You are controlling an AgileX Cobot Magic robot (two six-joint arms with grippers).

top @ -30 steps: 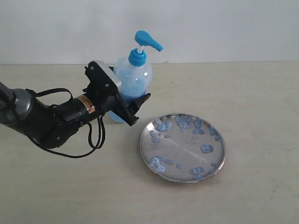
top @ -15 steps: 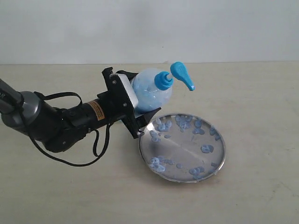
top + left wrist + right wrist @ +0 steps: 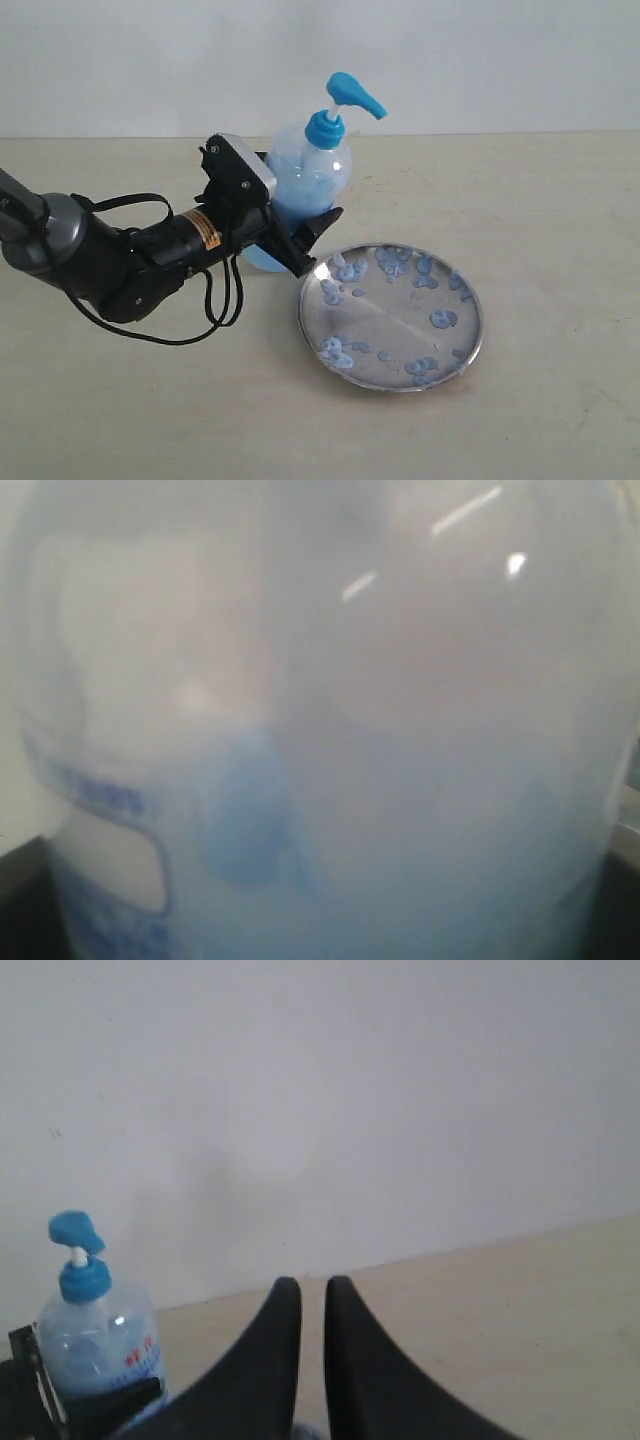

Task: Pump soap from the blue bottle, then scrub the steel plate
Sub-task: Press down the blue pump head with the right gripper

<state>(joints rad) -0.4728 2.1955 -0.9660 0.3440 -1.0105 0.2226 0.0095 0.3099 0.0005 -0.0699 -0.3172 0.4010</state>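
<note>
The bottle is clasped round its body by the left gripper, near upright, just beside the plate. The right gripper, fingers almost together and empty, is best brought squarely onto the pump head while the bottle is held firm

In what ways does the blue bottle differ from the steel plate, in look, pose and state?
The blue bottle is tall, clear plastic; the steel plate is low, round, shiny metal. The bottle stands nearly upright, gripped by the left pincer; the plate lies flat on the table, ungripped. The bottle holds soap as one mass; the plate bears scattered small blobs. Both carry the same pale blue soap.
</note>
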